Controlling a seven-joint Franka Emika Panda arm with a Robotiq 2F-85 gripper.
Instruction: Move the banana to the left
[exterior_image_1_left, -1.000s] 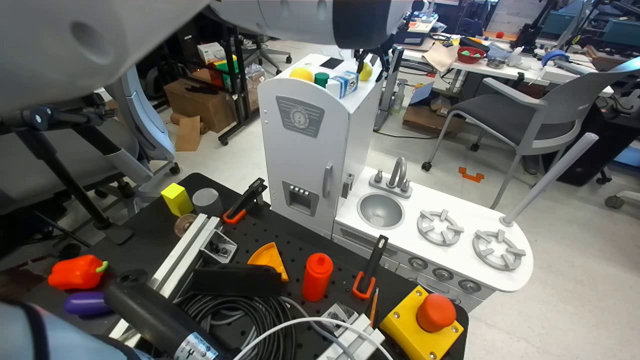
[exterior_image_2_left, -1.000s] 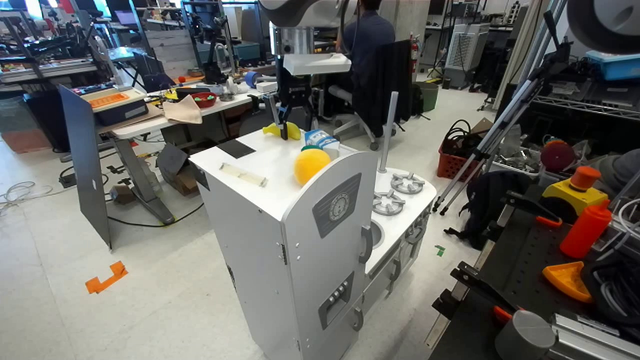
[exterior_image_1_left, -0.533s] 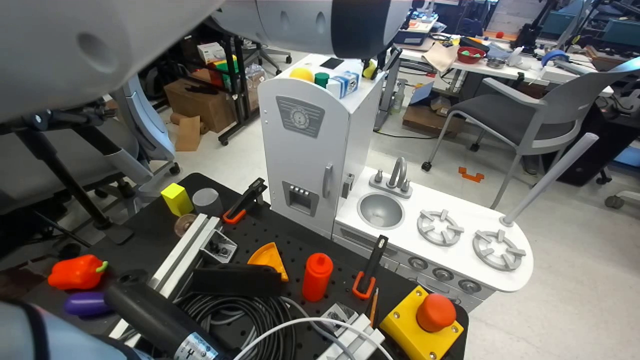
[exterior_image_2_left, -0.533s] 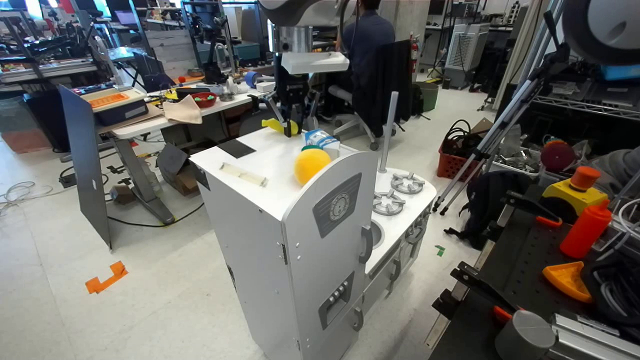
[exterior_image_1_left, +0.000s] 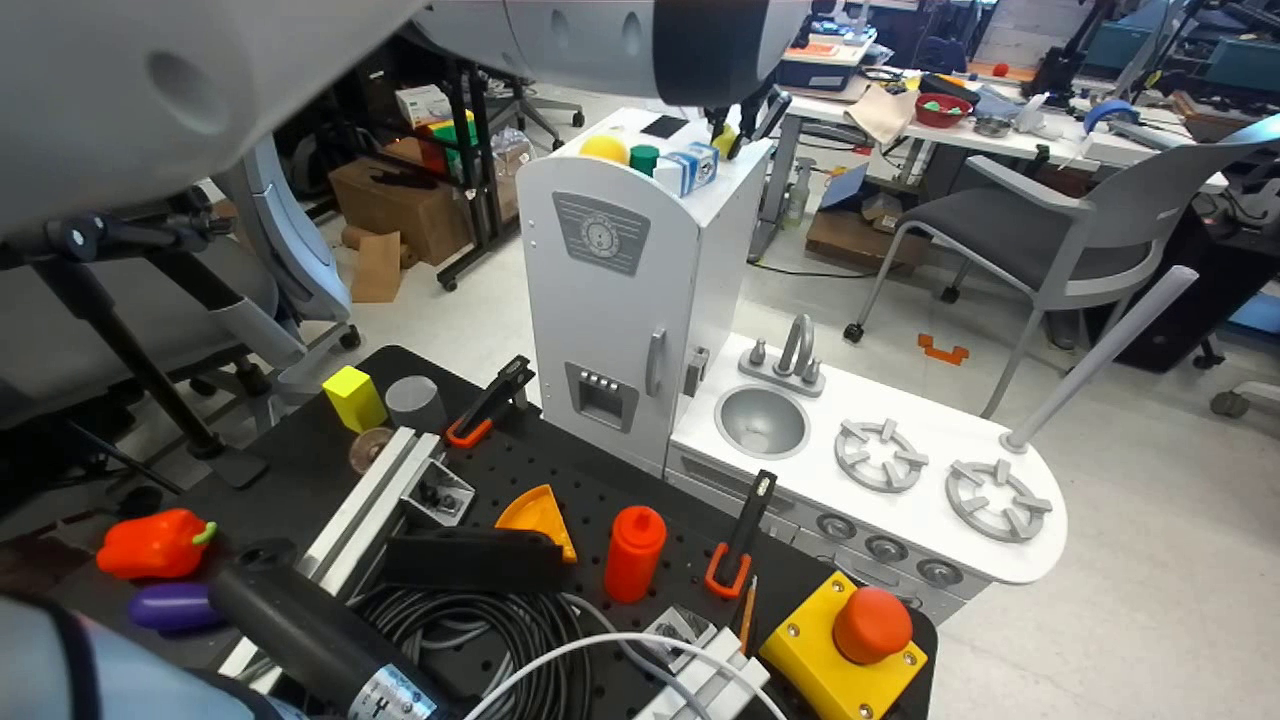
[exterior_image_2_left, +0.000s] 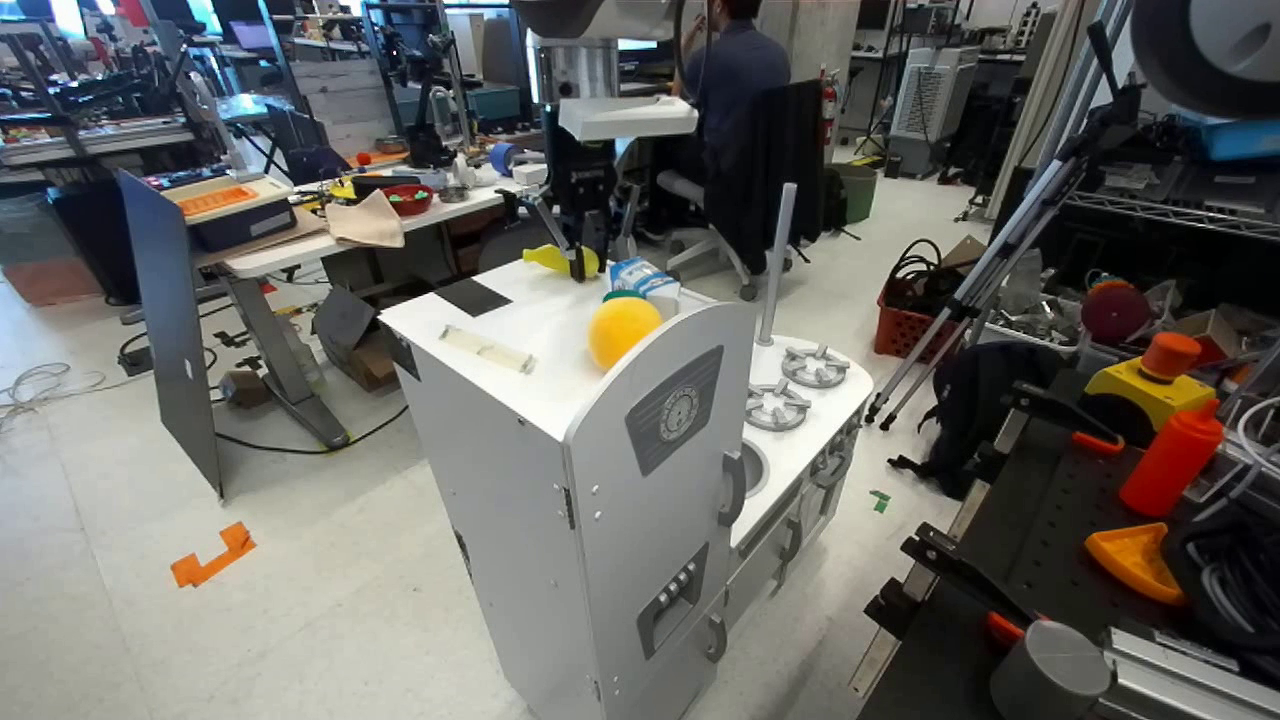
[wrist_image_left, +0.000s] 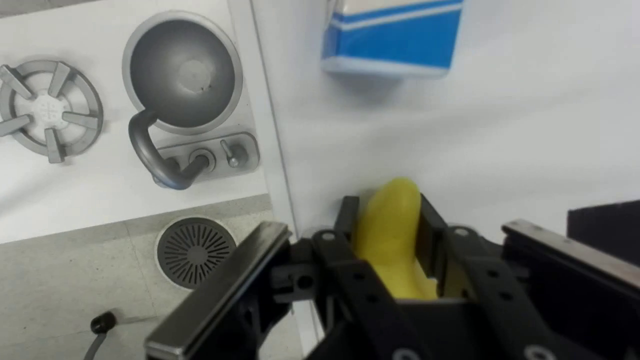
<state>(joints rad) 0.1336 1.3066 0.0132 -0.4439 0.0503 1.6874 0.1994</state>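
Observation:
The yellow banana (wrist_image_left: 387, 240) lies between the two black finger pads of my gripper (wrist_image_left: 389, 212) in the wrist view, which press it from both sides. The lower part of the banana goes out of sight behind the gripper's body. Both exterior views place the banana (exterior_image_2_left: 545, 259) at the far side of the white toy fridge's top (exterior_image_2_left: 520, 310), with the gripper (exterior_image_2_left: 590, 265) coming down on it from above. I cannot tell whether the banana touches the surface or hangs just over it. The arm partly covers the banana (exterior_image_1_left: 724, 138) from another angle.
A blue and white carton (wrist_image_left: 395, 42) stands close to the banana. A green cylinder (exterior_image_1_left: 643, 158) and a round yellow piece (exterior_image_2_left: 622, 332) are near the fridge's arched front. A black square (exterior_image_2_left: 474, 297) marks the top. Lower down are the sink (exterior_image_1_left: 762, 420) and burners.
The jaws have come together on the banana. Since half a second ago, gripper and banana have shifted a little, leftward in an exterior view. The carton and the round piece stay where they were.

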